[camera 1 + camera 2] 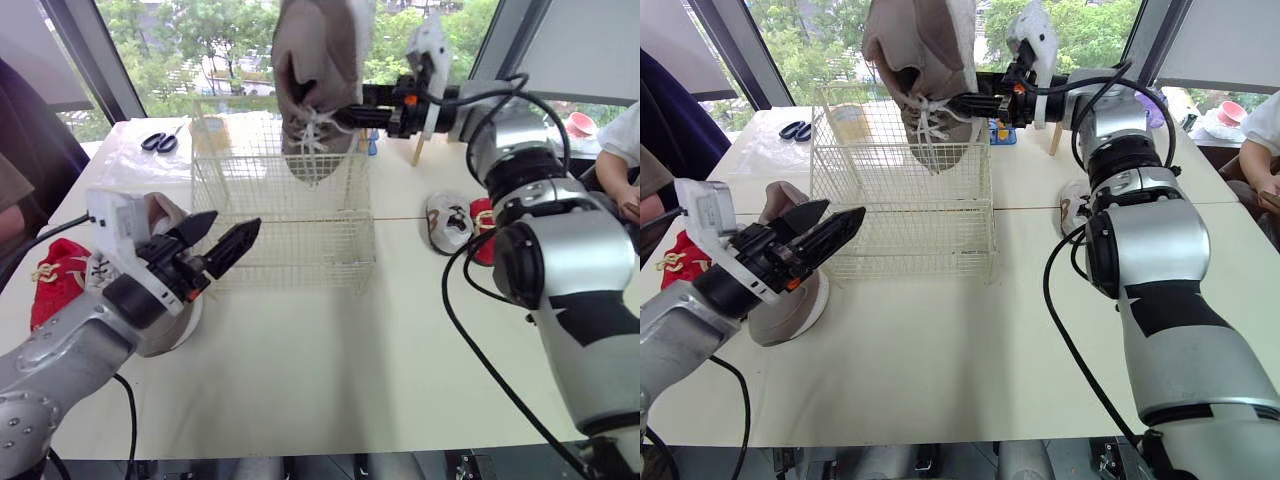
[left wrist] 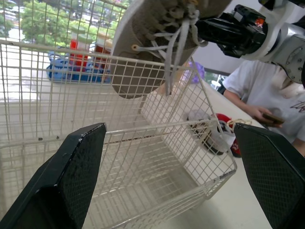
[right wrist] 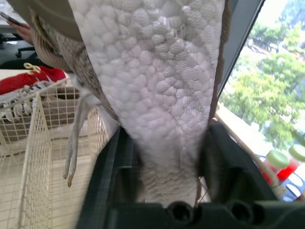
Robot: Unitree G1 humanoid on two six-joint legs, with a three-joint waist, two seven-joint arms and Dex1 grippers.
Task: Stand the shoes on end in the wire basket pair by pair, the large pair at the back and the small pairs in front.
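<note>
My right gripper (image 1: 345,115) is shut on a large beige lace-up shoe (image 1: 315,70) and holds it toe down over the back of the white wire basket (image 1: 300,240). The toe reaches below the rim, and the laces dangle. In the right wrist view the shoe's white sole (image 3: 157,86) sits between the fingers (image 3: 119,162). Nothing lies in the basket. My left gripper (image 1: 225,235) hangs open by the basket's front left corner, holding nothing. The second beige shoe (image 1: 780,300) lies on the table under it. A small red shoe lies far left. A small white shoe (image 1: 450,220) and a red one (image 1: 483,225) lie right of the basket.
Scissors (image 1: 160,142) lie at the back left, on clear plastic. A cup (image 1: 210,130) and a blue box with bottles (image 2: 71,67) stand behind the basket. One person (image 1: 620,150) sits at the right table edge; another stands at the left (image 1: 20,150).
</note>
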